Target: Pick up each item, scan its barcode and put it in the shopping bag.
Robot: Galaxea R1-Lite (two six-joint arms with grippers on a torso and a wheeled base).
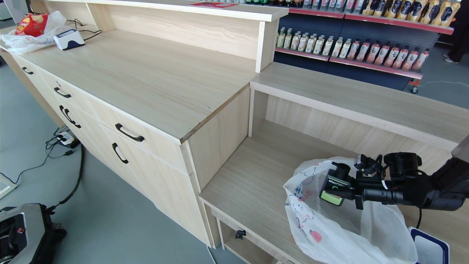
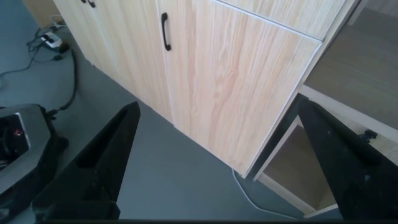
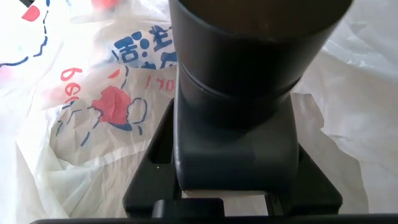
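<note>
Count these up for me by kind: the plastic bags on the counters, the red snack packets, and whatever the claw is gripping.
white plastic bag: 2
red snack packet: 1
dark bottle in the right claw: 1
Total: 4

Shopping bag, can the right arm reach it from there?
Probably yes: the right gripper, shut on a dark bottle, hangs right above the shopping bag and its open mouth, with nothing between.

Head camera high above counter (image 1: 146,80), shopping bag (image 1: 329,234); right wrist close over it.
</note>
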